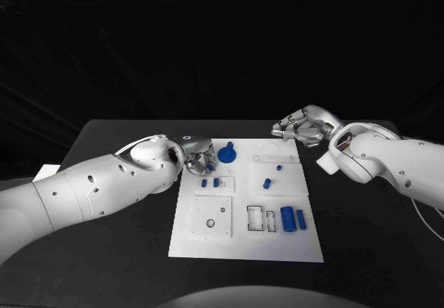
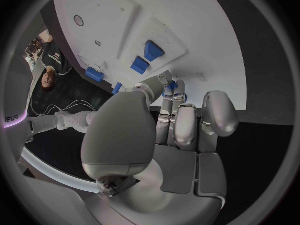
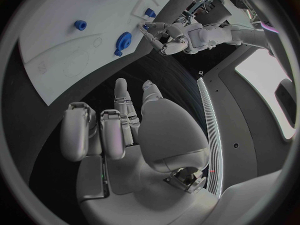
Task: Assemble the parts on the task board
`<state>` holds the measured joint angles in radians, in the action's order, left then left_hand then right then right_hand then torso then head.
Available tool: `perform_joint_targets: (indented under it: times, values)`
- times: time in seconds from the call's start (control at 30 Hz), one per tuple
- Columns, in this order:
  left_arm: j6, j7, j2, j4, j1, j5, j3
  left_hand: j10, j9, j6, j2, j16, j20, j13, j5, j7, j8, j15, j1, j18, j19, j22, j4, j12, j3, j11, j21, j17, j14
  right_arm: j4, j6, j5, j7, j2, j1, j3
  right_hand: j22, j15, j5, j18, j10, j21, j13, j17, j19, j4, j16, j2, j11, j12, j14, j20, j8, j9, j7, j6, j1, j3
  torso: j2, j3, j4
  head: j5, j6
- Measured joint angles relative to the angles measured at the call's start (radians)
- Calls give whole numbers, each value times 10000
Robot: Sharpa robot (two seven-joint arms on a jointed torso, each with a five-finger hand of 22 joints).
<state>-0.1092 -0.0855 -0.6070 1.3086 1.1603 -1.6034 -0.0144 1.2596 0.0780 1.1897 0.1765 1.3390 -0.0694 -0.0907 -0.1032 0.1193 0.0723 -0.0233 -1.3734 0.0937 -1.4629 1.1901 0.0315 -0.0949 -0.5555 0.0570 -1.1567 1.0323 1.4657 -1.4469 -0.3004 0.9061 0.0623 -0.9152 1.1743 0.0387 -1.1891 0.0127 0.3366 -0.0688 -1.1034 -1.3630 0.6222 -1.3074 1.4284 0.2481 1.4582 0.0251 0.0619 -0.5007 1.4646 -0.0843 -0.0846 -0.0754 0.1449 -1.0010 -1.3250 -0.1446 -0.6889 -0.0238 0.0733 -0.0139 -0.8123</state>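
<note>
1. I saw the left hand [image 1: 198, 158] at the board's [image 1: 278, 250] far-left corner, its fingertips [image 2: 172, 86] pinching a small blue part [image 2: 171, 85] just above the white surface.
2. The blue gear [image 1: 228, 154] lay just beside that hand.
3. The right hand [image 1: 301, 128] hovered past the far-right corner over the table [image 1: 111, 256], fingers loosely apart, holding nothing.
4. Two blue cylinders [image 1: 293, 219] lay near the board's near-right side.
</note>
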Motion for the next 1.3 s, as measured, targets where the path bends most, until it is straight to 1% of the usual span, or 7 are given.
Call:
perform_joint_targets:
  times: [0.73,1.3]
  values:
    - [73,-7,59,-34,1,4,0,0,6,0,0,0,0,-9,0,0,0,0,0,0,0,27,0,0,0,0,0,0,0,-8,0,-2,2,1,-1,0,0,0,0,0,0,0,1,1,0,0,0,-1,1,-1,0,0,0,0,0,0,0,0,-1,2,-5,0,-29]
    - [73,-14,58,-46,0,12,-2,7,3,0,0,0,0,-17,0,0,0,0,0,-1,0,65,0,0,0,-7,-41,-57,0,-7,0,-4,5,1,-1,0,0,0,0,0,0,0,2,-7,0,0,0,-1,1,-2,0,0,-1,0,0,0,-1,0,1,2,-5,-12,-19]
